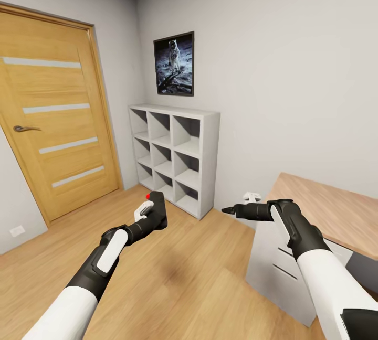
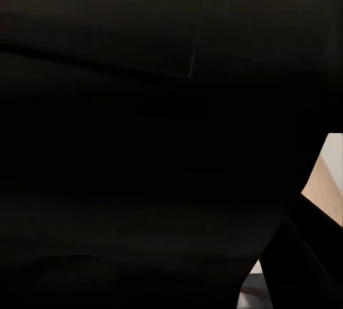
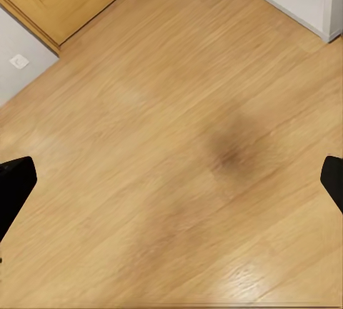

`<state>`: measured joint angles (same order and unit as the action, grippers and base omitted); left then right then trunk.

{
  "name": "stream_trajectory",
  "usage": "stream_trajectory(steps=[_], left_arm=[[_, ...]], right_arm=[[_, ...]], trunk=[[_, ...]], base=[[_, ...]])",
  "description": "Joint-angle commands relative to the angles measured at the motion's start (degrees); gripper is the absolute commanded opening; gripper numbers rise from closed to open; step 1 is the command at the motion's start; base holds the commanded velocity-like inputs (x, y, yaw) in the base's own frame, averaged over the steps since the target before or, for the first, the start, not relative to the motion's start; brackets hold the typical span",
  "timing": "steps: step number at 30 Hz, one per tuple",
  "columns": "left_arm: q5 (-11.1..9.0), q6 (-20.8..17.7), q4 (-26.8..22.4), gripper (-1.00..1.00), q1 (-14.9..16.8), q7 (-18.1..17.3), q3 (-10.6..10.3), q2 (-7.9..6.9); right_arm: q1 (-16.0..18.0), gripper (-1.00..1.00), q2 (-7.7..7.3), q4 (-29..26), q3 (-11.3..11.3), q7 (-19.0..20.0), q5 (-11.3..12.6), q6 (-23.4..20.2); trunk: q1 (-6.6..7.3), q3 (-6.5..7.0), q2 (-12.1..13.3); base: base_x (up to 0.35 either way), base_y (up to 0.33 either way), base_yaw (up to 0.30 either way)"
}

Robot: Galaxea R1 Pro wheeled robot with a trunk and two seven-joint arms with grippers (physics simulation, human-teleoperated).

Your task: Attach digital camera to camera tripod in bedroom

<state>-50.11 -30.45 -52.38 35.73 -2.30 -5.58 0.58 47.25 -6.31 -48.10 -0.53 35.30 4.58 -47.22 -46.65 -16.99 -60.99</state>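
My left gripper [image 1: 147, 220] is shut on the digital camera [image 1: 157, 213], a small black body with a red dot on top, held over the wood floor in front of the shelf. In the left wrist view the camera's dark body [image 2: 143, 144] sits right against the lens. My right gripper [image 1: 229, 210] is held out level at the desk's left corner. It is open and empty, with its fingertips [image 3: 14, 184] wide apart over bare floor. The camera tripod and the bedroom are out of view.
A closed wooden door [image 1: 52, 114] stands at the left. A white cube shelf [image 1: 176, 156] stands against the far wall under a framed astronaut picture [image 1: 174, 63]. A wood-topped desk [image 1: 336, 214] with white drawers is close on the right. Light wood floor [image 3: 171, 109] lies between them.
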Motion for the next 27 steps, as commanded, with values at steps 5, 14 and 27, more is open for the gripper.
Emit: stream_trajectory(steps=[5, 14, 27], left_arm=[[-0.03, -0.23, 0.01, -1.0, 0.04, -0.12, 0.08, 0.03], [-0.11, -0.23, 0.12, -1.0, 0.04, 0.0, 0.16, -0.18], [-0.4, -0.23, -0.46, -1.0, 0.04, -0.15, 0.22, -2.54]], right_arm=[[0.04, 1.0, -0.14, 1.2, -0.08, -0.17, 0.25, -0.42], [0.04, 1.0, -0.3, 2.08, -0.08, -0.22, 0.2, -0.42], [0.04, 1.0, -0.2, 4.04, -0.08, -0.14, -0.48, -0.39]], trunk=[[1.1, 0.83, 1.97], [3.08, 2.45, 5.58], [3.52, 2.8, 6.38]], base=[[0.0, 0.0, 0.0], [0.0, 0.0, 0.0], [0.0, 0.0, 0.0]])
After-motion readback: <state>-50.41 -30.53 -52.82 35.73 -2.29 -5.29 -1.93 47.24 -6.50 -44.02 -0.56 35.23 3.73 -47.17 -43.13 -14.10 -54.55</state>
